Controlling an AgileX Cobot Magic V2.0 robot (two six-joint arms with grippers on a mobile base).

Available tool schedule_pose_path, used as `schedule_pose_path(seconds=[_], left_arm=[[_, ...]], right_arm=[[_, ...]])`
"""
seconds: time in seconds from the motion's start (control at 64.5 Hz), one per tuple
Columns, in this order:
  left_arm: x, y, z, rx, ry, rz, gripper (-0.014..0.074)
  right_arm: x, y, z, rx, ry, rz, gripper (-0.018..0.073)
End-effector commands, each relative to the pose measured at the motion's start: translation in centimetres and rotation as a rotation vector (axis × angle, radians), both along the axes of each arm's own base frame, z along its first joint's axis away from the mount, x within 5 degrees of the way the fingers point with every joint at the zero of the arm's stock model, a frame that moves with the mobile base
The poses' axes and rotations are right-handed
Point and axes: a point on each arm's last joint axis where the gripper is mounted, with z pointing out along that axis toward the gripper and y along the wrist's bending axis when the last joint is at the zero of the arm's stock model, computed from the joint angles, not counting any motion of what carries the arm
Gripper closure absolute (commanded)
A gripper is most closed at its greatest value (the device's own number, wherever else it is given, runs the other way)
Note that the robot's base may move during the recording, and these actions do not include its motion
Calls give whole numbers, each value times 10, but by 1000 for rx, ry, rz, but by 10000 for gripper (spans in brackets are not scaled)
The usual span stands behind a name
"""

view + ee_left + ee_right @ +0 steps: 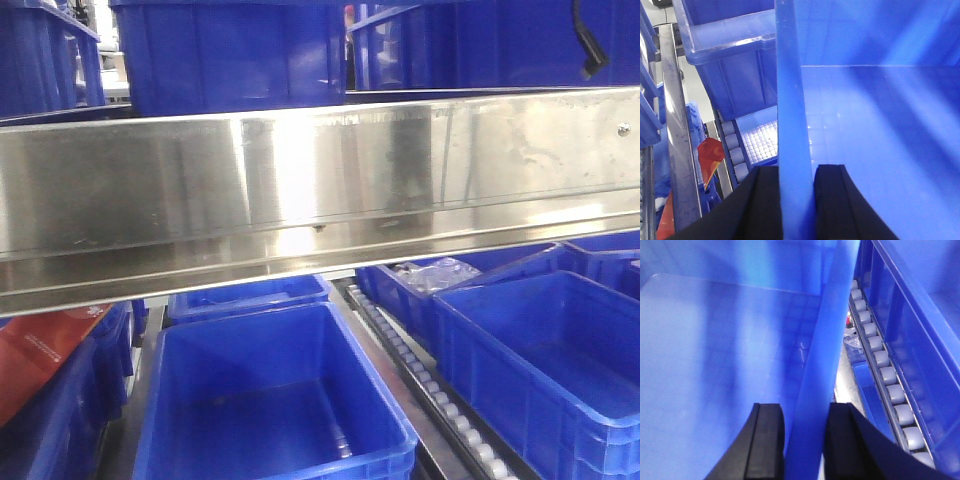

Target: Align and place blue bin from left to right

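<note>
The blue bin [880,125] fills both wrist views, seen from above into its bare smooth inside [715,350]. My left gripper [796,172] is shut on its left wall, one black finger outside and one inside. My right gripper [805,410] is shut on the opposite right wall in the same way. The bin hangs above a roller track [732,145]. Neither gripper shows in the front view, and I cannot tell which of the bins there is the held one.
A steel shelf beam [320,190] crosses the front view. Blue bins stand above it [230,50] and below it [270,400], [550,360], split by a roller track [430,390]. A red packet [40,345] lies lower left. Another bin [735,60] sits ahead.
</note>
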Motion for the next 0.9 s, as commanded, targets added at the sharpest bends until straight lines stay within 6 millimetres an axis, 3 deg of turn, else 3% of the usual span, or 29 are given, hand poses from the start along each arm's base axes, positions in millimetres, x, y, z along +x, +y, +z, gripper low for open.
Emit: schedule_pose_path(seconds=[0.0,0.884], left_arm=[[-8,-2,24,-47,-147,-31,613],[-8,-2,24,-47,-147,-31,613]], right_arm=[[-6,3,18,20,-119,44,629],[-4,4,21,39,-153,51,629]])
